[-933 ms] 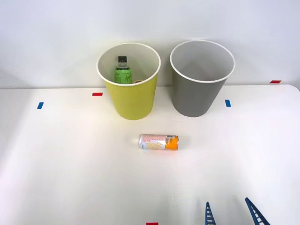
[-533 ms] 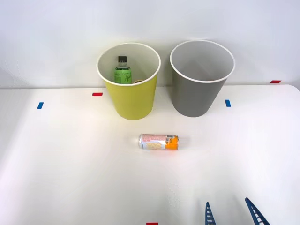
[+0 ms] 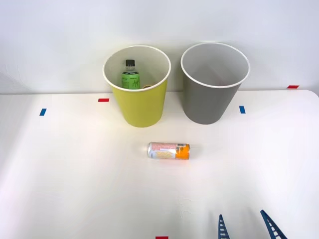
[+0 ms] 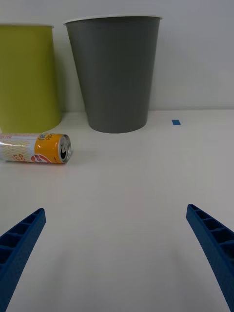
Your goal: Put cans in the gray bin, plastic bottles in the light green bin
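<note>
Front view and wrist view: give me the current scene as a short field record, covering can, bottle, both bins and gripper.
can: slim drink can with pinkish-white label and orange end, lying on its side on the white table, in front of both bins
bottle: clear plastic bottle with black cap and green label, upright inside the light green bin
gray bin: tall round gray bin, upright, nothing seen inside
right gripper: open, holding nothing, short of the can

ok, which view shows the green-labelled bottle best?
Front view: it looks down into the yellow-green bin, showing the clear, black-capped, green-labelled plastic bottle upright inside. In the right wrist view the bin's wall hides it.
</note>
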{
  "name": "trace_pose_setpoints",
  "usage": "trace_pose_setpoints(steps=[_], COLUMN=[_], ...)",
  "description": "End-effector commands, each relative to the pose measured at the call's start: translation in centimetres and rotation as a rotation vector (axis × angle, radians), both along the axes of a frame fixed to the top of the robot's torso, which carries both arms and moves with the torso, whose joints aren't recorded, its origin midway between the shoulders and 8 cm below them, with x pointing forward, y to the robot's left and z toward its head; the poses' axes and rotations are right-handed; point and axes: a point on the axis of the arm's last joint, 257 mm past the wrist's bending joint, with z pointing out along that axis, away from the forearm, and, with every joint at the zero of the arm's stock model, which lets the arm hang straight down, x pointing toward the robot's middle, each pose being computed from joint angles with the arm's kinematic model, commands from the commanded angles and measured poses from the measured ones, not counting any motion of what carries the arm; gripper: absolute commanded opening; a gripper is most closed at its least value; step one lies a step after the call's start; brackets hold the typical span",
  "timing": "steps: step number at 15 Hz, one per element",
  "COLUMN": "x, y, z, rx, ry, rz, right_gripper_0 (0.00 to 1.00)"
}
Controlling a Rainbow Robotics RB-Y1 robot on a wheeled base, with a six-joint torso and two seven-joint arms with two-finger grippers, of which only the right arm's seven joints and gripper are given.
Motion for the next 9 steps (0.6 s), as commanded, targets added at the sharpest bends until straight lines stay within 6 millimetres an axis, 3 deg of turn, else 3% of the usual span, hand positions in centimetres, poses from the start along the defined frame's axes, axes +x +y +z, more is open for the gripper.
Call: trace_pose_setpoints(steps=[1, 9], x=[0.0, 0.0], y=[0.0, 0.0], z=[0.0, 0.0], rx=[0.0, 0.0], ry=[0.0, 0.0], rz=[0.0, 0.0], right_gripper_0=[1.0, 1.0])
